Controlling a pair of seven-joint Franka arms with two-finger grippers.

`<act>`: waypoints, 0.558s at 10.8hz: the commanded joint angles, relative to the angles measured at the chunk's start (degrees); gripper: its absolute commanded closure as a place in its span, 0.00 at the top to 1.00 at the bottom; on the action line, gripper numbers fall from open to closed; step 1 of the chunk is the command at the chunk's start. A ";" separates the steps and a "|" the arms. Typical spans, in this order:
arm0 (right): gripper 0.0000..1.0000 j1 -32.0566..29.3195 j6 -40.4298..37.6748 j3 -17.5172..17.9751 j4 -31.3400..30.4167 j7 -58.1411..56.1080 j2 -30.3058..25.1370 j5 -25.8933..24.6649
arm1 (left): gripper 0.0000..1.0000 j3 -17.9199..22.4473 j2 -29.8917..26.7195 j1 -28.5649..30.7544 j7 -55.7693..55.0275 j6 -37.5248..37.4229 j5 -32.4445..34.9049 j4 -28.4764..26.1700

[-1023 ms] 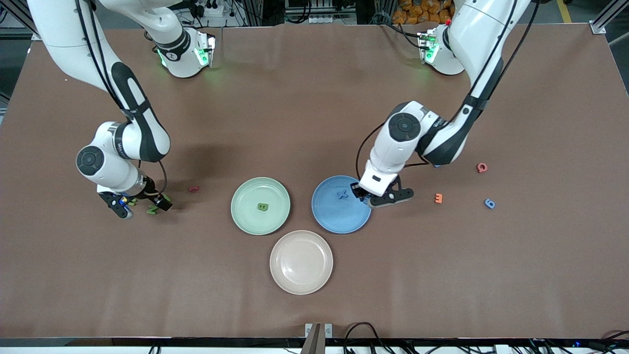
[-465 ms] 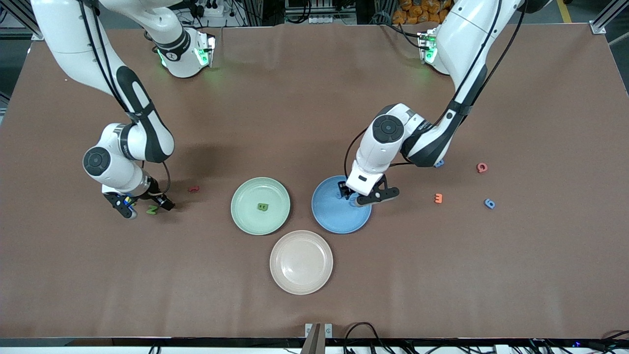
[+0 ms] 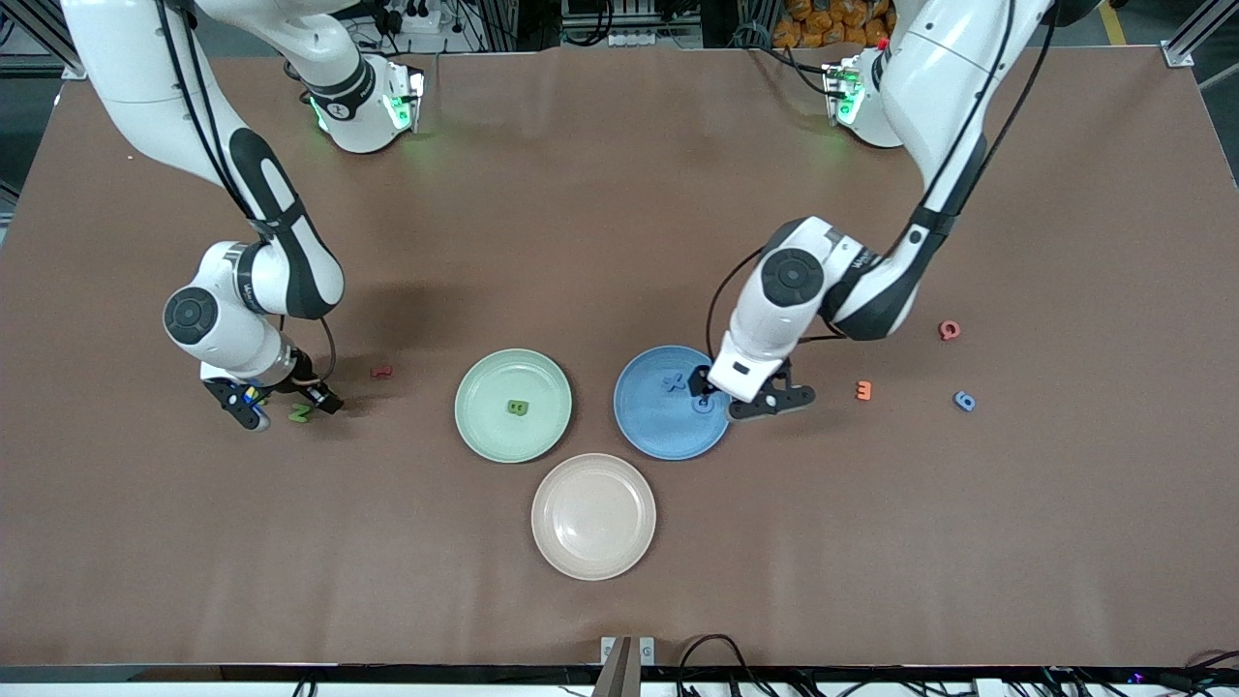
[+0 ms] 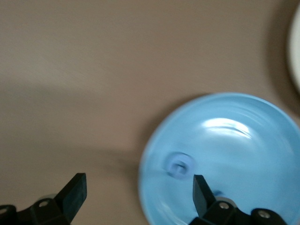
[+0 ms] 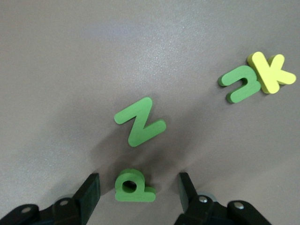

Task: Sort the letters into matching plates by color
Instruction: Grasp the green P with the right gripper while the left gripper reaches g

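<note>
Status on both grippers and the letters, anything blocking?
Left gripper open over blue plate, two blue letters in it. Right gripper open, straddling green P, green N beside. Nothing blocking.

A big table point(image 3: 600, 194) fills the scene, covered in a matte brown sheet — faintly creased near the top edge. Soft shadows pool on it under even overhead light, and a green glow shows on the two arms' bases. Past the top edge there are metal frame rails point(image 3: 1195, 29), cables and a power strip point(image 3: 416, 15) — a dark strip with loose black cables point(image 3: 716, 653) runs along the bottom.
</note>
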 commanded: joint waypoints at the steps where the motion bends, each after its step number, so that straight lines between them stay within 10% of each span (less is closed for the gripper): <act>1: 0.68 0.21 1.33 0.28 -2.24 0.66 -0.97 0.56 | 1.00 -0.81 -2.65 5.91 9.33 -6.52 1.26 -0.63; 6: 0.50 0.13 1.33 0.28 -2.95 0.49 -1.85 0.56 | 1.00 -0.81 -5.73 14.26 21.30 -6.97 1.17 -6.16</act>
